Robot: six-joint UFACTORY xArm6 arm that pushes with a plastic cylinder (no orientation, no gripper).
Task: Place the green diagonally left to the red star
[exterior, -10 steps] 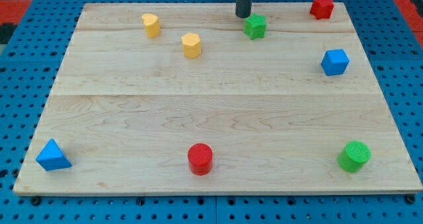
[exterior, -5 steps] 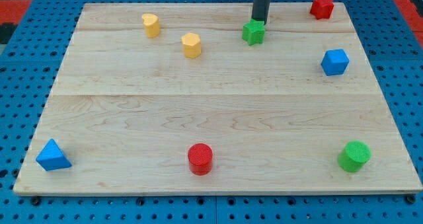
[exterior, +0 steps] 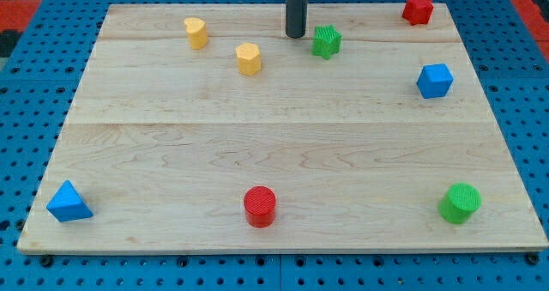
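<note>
A: The green star-shaped plastic block [exterior: 326, 41] — where is it?
B: Near the top edge of the pale wooden surface [exterior: 283, 154], right of centre; its points splay evenly, with no clear long axis.
A: And my tip [exterior: 295, 35]?
B: Just left of it, a narrow gap between. There's no pincer.
A: The red star-shaped block [exterior: 418, 9]?
B: Well to the right, top corner.

Two yellow blocks [exterior: 196, 33] [exterior: 248, 57], blue cube [exterior: 434, 80], blue pyramid [exterior: 68, 203], red cylinder [exterior: 260, 206], green cylinder [exterior: 460, 203].
</note>
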